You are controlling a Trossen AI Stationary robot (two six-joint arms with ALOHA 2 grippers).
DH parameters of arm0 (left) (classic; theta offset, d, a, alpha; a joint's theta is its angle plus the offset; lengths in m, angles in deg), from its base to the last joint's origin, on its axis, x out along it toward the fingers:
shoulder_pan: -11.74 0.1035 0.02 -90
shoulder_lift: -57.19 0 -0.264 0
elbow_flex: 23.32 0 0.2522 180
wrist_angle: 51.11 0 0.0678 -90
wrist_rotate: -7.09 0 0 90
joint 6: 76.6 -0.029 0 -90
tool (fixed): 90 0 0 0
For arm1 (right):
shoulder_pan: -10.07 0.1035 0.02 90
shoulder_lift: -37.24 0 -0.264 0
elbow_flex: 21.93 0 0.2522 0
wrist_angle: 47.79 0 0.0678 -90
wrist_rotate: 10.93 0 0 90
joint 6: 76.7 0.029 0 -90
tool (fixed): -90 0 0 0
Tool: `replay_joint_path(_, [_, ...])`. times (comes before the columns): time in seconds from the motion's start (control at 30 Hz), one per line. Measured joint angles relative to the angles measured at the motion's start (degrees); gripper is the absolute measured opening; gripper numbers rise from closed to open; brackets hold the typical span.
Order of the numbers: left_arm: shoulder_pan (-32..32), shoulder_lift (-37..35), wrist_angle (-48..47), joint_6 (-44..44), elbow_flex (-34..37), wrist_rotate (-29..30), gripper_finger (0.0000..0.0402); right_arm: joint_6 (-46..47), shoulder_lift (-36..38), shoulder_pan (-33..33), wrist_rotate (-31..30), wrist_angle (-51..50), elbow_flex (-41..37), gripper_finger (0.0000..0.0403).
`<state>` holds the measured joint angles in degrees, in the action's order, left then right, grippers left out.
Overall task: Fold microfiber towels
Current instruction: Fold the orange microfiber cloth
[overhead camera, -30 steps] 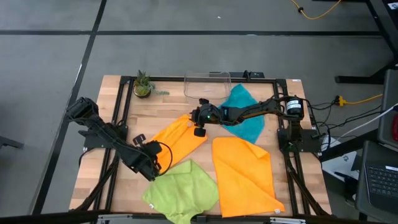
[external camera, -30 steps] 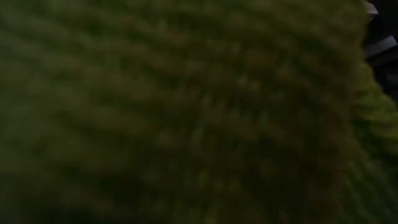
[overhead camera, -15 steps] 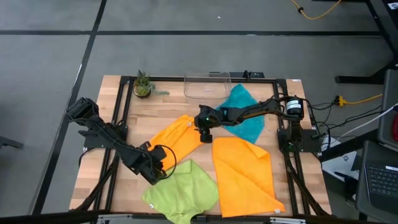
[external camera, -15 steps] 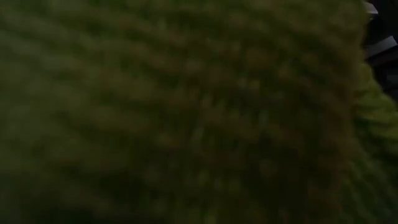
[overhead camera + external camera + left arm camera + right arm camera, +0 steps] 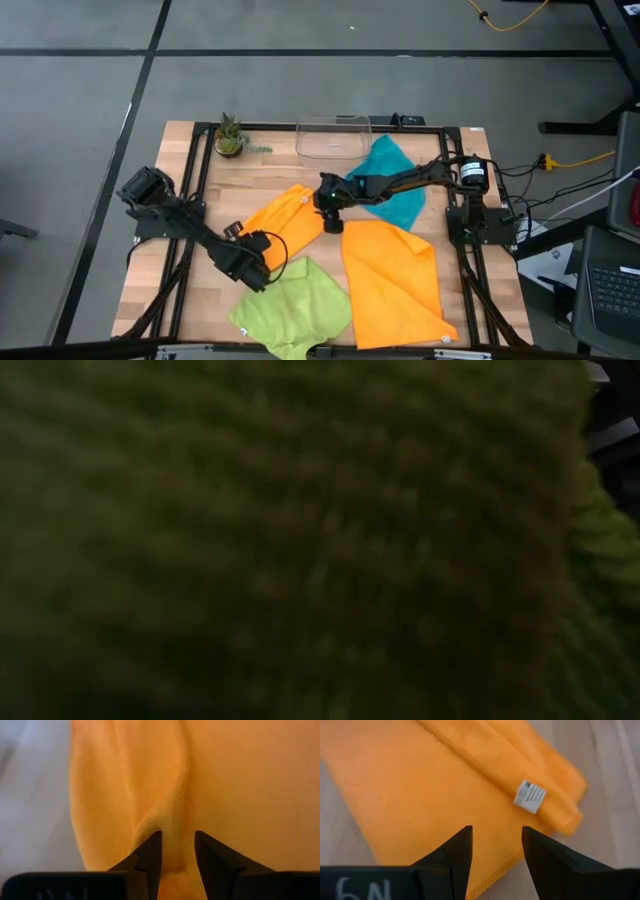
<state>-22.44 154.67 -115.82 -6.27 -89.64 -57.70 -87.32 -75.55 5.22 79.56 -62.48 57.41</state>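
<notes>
Best done by seizing the folded orange microfiber towel (image 5: 288,222) at two opposite ends, then carrying both ends together so the edges meet squarely, low over the wooden slatted worktop (image 5: 283,173), without dragging the neighbouring cloths. Left pincer (image 5: 177,851) down at the towel's 7 o'clock end, near the worktop's centre-left: fingers (image 5: 150,855) apart by a narrow gap, straddling a raised ridge of orange pile, seemingly not yet clamped on it. Right pincer (image 5: 496,845) over the same towel's 2 o'clock end, where a small white care label (image 5: 530,796) sits on a doubled hem: fingers (image 5: 456,851) apart, hovering above the cloth edge, holding nothing as far as can be told. From above, left pincer (image 5: 250,268) and right pincer (image 5: 330,210) bracketing that towel on a diagonal. Elsewhere: a second, larger orange microfiber towel (image 5: 392,280) spread flat at 4 o'clock, a rumpled lime green microfiber towel (image 5: 292,312) at 6 o'clock hanging over the near edge and filling the low view (image 5: 300,540), a teal microfiber towel (image 5: 392,180) at 1 o'clock beside a clear plastic bin (image 5: 332,138) at 12. Worth pinching only the top layer's corner at each end, lest the fold come apart.
</notes>
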Motion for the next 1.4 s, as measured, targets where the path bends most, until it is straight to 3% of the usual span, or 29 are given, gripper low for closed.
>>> replay_joint_path(0.33, [1.6, -0.9, -16.6, 8.8, 0.0, 0.6, 0.0097, 0.1, 0.0, 1.9, 1.7, -3.7, 0.0, 0.0173])
replay_joint_path(0.57, [2.5, -0.9, -17.6, 12.1, 0.0, -5.8, 0.0096, 0.1, 0.0, 2.1, 1.7, -3.7, 0.0, 0.0173])
replay_joint_path(0.73, [2.0, -0.8, -17.7, 15.6, -0.5, -6.4, 0.0096, 0.0, 0.0, 2.1, 1.6, -3.5, 0.0, 0.0173])
replay_joint_path(1.03, [1.9, -2.6, -18.5, 8.3, -12.8, -3.3, 0.0096, 2.8, 0.0, 2.1, -6.3, -1.6, 3.6, 0.0173])
replay_joint_path(1.23, [0.5, -2.6, -14.7, 3.3, -15.0, -3.3, 0.0096, 6.0, 0.0, 2.2, 2.2, -2.9, 3.9, 0.0173])
replay_joint_path(1.4, [0.4, -1.9, -15.6, 2.6, -14.9, -3.2, 0.0096, 15.1, 0.0, 2.8, 2.2, -4.6, 3.8, 0.0173])
